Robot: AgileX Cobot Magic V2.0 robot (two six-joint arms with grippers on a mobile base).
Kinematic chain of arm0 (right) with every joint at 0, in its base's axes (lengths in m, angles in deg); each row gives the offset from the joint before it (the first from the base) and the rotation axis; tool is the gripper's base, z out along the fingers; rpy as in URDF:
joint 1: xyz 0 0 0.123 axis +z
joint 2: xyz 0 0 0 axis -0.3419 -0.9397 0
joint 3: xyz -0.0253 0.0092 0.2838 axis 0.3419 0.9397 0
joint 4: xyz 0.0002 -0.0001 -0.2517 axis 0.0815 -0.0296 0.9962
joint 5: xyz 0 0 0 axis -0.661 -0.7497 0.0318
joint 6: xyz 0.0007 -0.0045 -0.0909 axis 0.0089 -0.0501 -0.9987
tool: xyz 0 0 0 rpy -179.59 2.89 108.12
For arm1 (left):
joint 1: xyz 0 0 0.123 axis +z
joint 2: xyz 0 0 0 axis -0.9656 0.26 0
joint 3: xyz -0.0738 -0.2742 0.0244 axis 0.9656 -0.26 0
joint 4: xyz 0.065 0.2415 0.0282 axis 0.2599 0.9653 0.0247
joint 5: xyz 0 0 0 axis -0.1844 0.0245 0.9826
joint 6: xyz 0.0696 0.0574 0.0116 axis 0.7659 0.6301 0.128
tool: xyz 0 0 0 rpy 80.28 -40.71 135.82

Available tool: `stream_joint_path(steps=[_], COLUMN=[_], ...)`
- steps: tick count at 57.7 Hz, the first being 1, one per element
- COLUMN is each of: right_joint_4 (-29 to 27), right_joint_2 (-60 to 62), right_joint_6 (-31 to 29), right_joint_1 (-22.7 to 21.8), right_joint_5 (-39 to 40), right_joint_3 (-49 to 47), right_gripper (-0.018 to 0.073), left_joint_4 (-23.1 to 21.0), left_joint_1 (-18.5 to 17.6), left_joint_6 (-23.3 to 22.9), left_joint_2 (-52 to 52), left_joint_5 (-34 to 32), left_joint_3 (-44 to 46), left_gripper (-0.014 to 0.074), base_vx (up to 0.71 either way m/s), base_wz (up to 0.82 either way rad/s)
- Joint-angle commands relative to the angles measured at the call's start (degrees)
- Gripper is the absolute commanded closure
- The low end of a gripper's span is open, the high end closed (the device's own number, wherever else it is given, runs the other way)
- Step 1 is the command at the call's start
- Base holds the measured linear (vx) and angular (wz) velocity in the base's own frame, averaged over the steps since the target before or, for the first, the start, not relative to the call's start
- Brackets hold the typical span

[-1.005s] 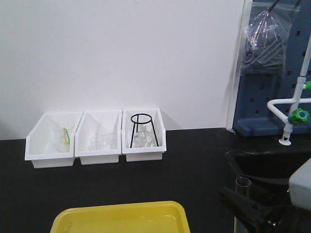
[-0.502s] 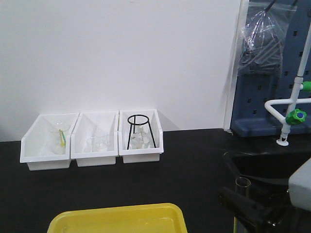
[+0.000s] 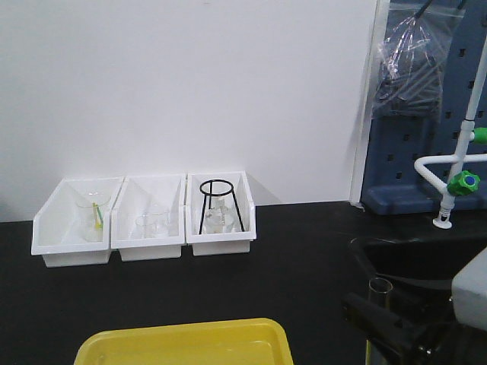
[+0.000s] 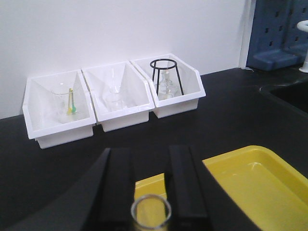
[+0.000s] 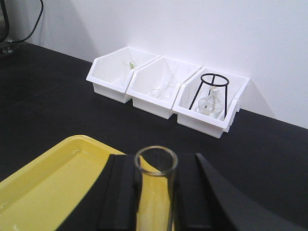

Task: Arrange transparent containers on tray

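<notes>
We hold the left tube (image 4: pixel 150 212) clamped upright in the left gripper (image 4: pixel 150 190) at the left edge of the tray (image 4: pixel 250 187) and the right tube (image 5: pixel 154 202) likewise in the right gripper (image 5: pixel 156 204) off its right edge; released upright, either could, we judge, topple, roll and crack on the black bench (image 3: pixel 297 266) below the white wall (image 3: pixel 190 76).

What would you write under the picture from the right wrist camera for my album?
Right gripper holding a glass tube upright, yellow tray in front, three white bins by the wall.

The white bins (image 3: pixel 150 249) and tray (image 3: pixel 183 331) sit farther left.
</notes>
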Motion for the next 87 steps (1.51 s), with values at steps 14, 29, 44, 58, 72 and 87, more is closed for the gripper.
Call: stream_joint_path(steps=[14, 29, 44, 58, 72, 87], right_joint_4=[0.1, 0.2, 0.2, 0.3, 0.3, 0.3], right_joint_2=[0.2, -2.1, -3.6, -3.8, -3.8, -3.8], right_joint_6=[-0.6, -0.5, -0.5, -0.5, -0.6, -0.6], right_joint_1=[-0.2, -0.2, -0.2, -0.2, -0.2, -0.2], right_joint_5=[4.9, 5.1, 5.1, 5.1, 4.9, 4.7], right_joint_3=[-1.8, -1.8, -1.8, -1.8, -1.8, -1.8], right_gripper=[0.0571, 0.0571, 0.0571, 0.0571, 0.0571, 0.0571], left_joint_4=[-4.4, -12.6, -14.1, -16.8, -16.8, -16.8], left_joint_1=[-0.3, -0.3, -0.3, -0.3, -0.3, -0.3], left_joint_6=[-0.4, -0.1, 0.2, 0.1, -0.4, -2.0], left_joint_2=[3.3, 22.1, 43.0, 58.2, 66.5, 69.4], left_joint_5=[2.1, 5.5, 12.2, 14.0, 14.7, 14.8], left_joint_3=[1.8, 6.3, 23.2, 31.8, 32.4, 32.4], left_gripper=[0.0601, 0.0597, 0.0597, 0.0597, 0.0592, 0.0506], base_vx=[0.00, 0.00, 0.00, 0.00, 0.00, 0.00], base_wz=[0.00, 0.00, 0.00, 0.00, 0.00, 0.00])
